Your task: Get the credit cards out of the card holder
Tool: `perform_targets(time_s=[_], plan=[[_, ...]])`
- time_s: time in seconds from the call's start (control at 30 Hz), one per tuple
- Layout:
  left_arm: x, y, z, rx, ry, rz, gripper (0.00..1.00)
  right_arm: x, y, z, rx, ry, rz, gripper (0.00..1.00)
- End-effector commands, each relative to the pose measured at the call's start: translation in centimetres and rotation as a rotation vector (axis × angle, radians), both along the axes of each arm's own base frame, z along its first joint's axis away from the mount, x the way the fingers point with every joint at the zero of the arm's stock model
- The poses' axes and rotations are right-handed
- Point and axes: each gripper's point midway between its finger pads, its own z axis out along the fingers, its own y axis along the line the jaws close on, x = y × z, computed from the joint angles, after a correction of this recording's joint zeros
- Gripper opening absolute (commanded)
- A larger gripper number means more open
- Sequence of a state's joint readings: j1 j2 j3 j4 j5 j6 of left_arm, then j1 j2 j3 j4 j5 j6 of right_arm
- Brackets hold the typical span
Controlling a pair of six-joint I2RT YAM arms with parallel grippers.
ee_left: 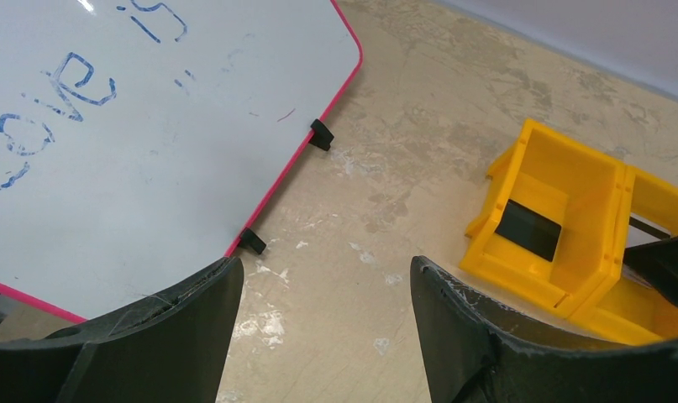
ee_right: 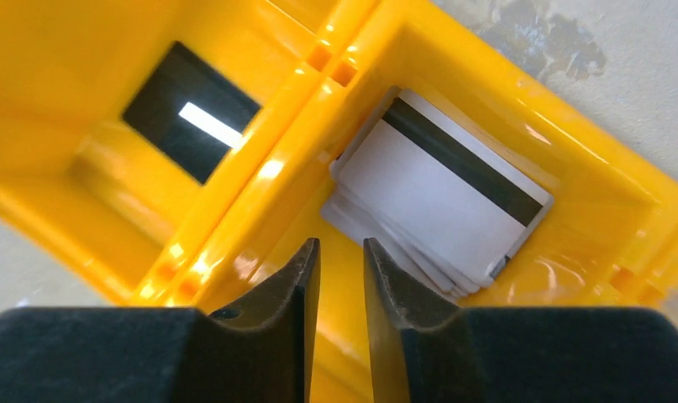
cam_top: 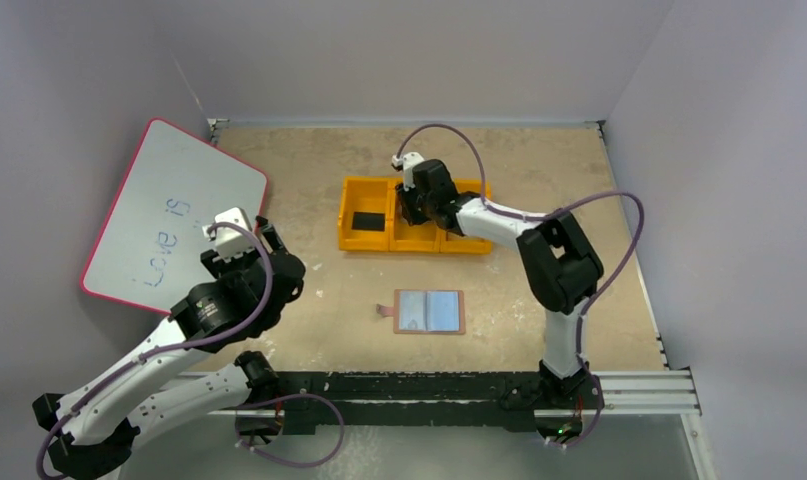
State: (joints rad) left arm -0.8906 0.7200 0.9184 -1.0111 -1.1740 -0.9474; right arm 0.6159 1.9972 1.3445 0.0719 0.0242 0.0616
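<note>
Just beyond the black fingers, a bright yellow tray holds white cards, the top one crossed by a black stripe.

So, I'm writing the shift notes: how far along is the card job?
Done: a stack of cards lies in the tray's middle bin. In hand: nothing; the right gripper hangs over that stack, slightly open and empty; the left gripper is open near the whiteboard. Left: the wallet lies open; whether cards remain inside, I cannot tell.
</note>
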Motion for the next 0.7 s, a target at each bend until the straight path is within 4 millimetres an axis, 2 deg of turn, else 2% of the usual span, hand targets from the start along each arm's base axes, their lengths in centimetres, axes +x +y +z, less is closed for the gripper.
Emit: perform_targets(time_s=[0.0, 0.17, 0.2, 0.27, 0.37, 0.43, 0.47, 0.53, 0.67], plan=[[0.2, -0.2, 0.7, -0.002, -0.009, -0.006, 0.72, -0.9, 1.7, 9.7, 0.178, -0.145, 0.083, 0.33], [0.3, -0.9, 0.2, -0.02, 0.009, -0.032, 0.73, -4.0, 0.1, 14.5, 0.373, -0.153, -0.024, 0.51], [0.3, -1.2, 0.0, -0.029, 0.016, -0.045, 0.73, -5.0, -0.2, 15.1, 0.44, -0.137, -0.053, 0.58], [0.4, -1.7, -0.3, -0.04, 0.027, -0.07, 0.74, -7.3, -0.6, 15.3, 0.536, -0.095, -0.059, 0.66], [0.4, -2.3, -0.6, -0.07, 0.033, -0.097, 0.76, -11.3, -0.7, 12.0, 0.539, 0.103, -0.101, 0.69], [0.4, -2.8, -1.0, -0.087, 0.038, -0.11, 0.77, -14.6, 0.4, 10.2, 0.485, 0.132, -0.171, 0.73], [0.5, -2.9, -1.1, -0.089, 0.038, -0.111, 0.78, -16.0, 0.3, 9.2, 0.451, 0.115, -0.23, 0.76], [0.6, -2.6, -1.0, -0.071, 0.042, -0.095, 0.78, -18.9, 0.3, 7.3, 0.452, 0.148, -0.335, 0.78], [0.4, -1.7, -0.7, -0.049, 0.035, -0.044, 0.78, -23.0, 0.6, 4.4, 0.314, 0.15, -0.393, 0.81]])
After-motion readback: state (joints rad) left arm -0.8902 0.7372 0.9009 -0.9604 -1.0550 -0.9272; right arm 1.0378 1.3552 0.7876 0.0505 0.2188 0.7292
